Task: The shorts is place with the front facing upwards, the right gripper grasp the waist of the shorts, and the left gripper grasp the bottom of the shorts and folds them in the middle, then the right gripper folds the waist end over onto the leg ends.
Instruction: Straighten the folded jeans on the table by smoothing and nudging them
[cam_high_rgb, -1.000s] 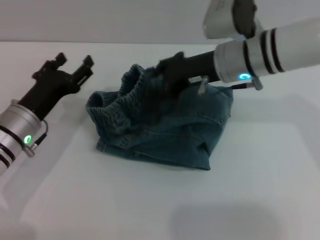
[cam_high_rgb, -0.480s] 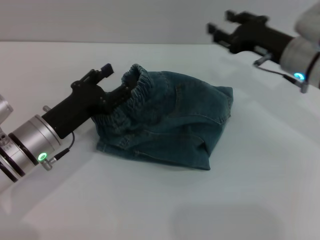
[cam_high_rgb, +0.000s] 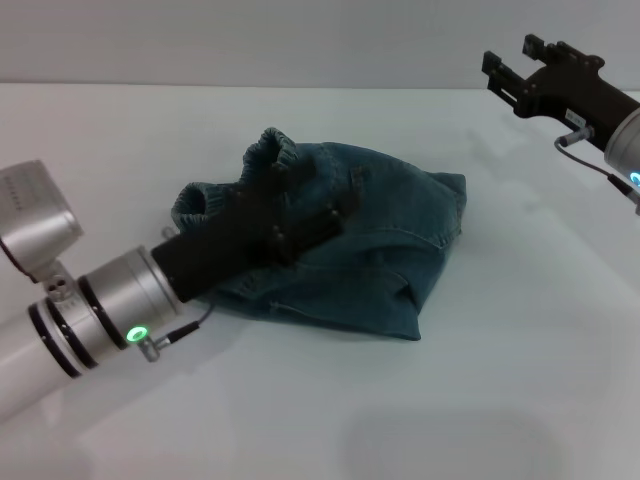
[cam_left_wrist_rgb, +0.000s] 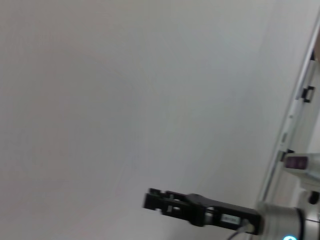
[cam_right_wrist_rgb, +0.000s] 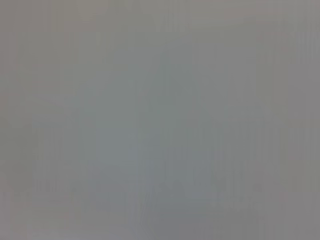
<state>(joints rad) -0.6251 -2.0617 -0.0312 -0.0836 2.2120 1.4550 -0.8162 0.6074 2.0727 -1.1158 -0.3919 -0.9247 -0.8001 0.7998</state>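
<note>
The blue-green denim shorts (cam_high_rgb: 385, 255) lie bunched in a folded heap at the middle of the white table (cam_high_rgb: 520, 350). Their gathered waist (cam_high_rgb: 268, 148) stands ruffled at the heap's back left. I cannot make out the bottom leg hems in the heap. My left gripper (cam_high_rgb: 340, 200) reaches in from the lower left, its black body lying across the waistband and its open fingers over the denim. My right gripper (cam_high_rgb: 508, 62) hovers open at the far right, well clear of the shorts; the left wrist view shows it too (cam_left_wrist_rgb: 149, 200), above bare table.
White tabletop surrounds the heap on all sides. The table's far edge (cam_high_rgb: 330, 86) runs along the back. A rail and fittings (cam_left_wrist_rgb: 300, 95) stand beyond the table in the left wrist view. The right wrist view is plain grey.
The right gripper pulled away to the far right. The left gripper moved from the table's left onto the waistband and over the denim.
</note>
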